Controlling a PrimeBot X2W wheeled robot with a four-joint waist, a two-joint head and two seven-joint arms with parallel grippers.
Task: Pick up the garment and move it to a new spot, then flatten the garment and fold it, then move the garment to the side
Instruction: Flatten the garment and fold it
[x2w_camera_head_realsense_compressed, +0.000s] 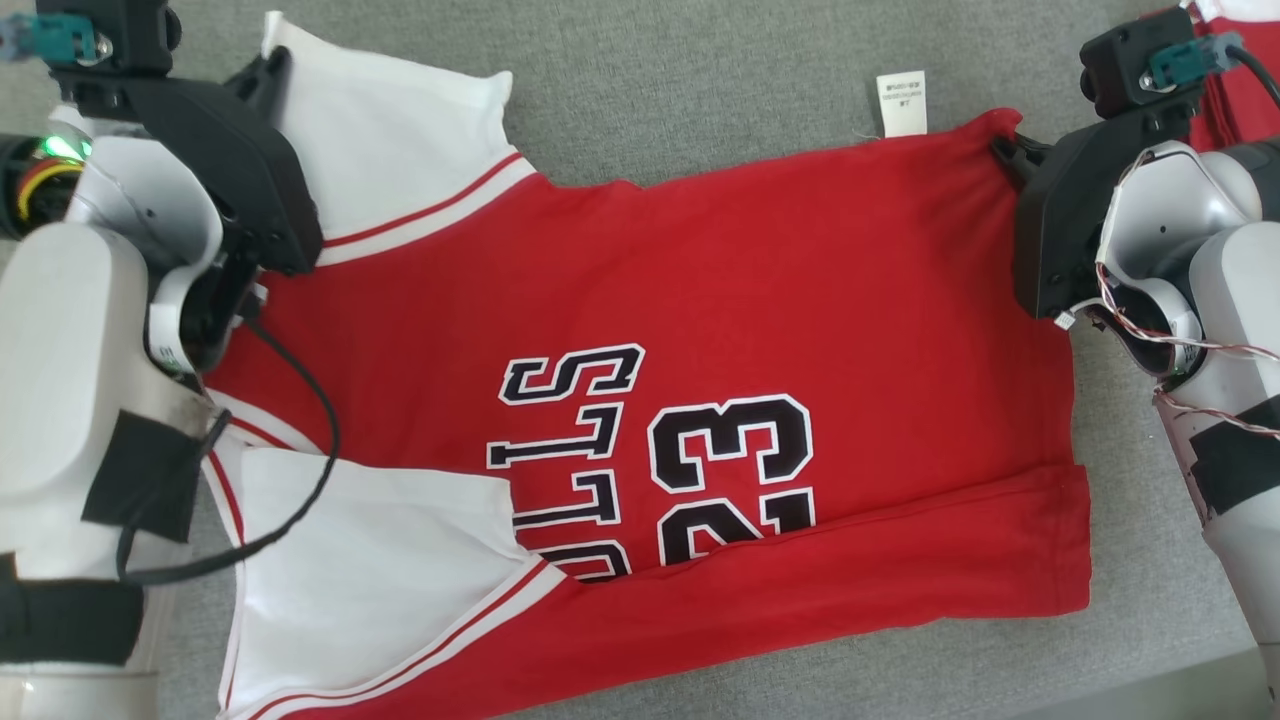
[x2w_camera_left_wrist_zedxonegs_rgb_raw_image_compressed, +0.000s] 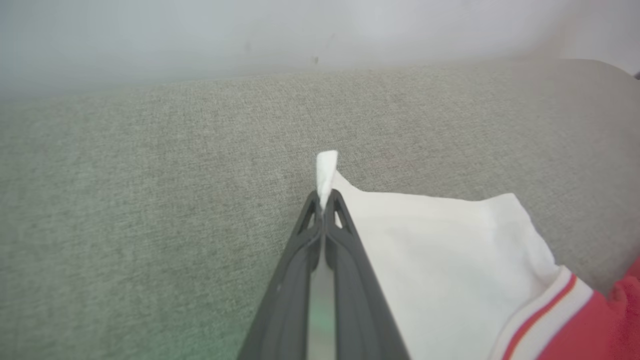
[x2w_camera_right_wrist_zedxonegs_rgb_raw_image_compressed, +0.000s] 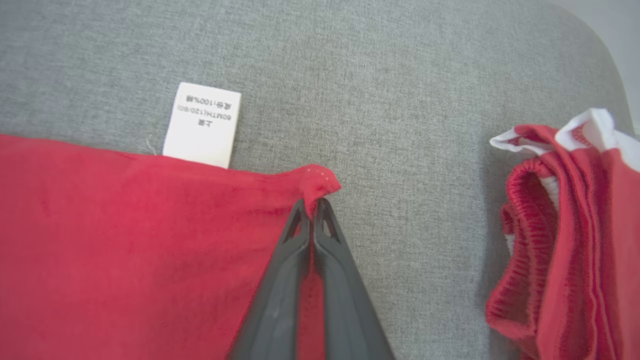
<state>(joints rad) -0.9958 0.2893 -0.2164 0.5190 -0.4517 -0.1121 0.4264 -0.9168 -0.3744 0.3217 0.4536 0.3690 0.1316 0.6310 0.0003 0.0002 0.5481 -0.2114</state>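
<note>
Head view: garment (x2w_camera_head_realsense_compressed: 760, 290) far corners pinched by jaws.

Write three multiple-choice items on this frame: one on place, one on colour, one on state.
1. The label lies:
A) on the grey fabric, sticking out past the jersey edge
B) on the number
C) under a cuff

2. The sleeves are:
A) black
B) white
C) grey

3. The left gripper and right gripper are:
A) open above the jersey
B) shut on jersey corners
C) shut on nothing

Answers:
1 A: the label pokes out from the far edge onto the fabric.
2 B: both sleeves are white with red trim.
3 B: the wrist views show shut fingers pinching a white sleeve corner and a red hem corner.
</note>
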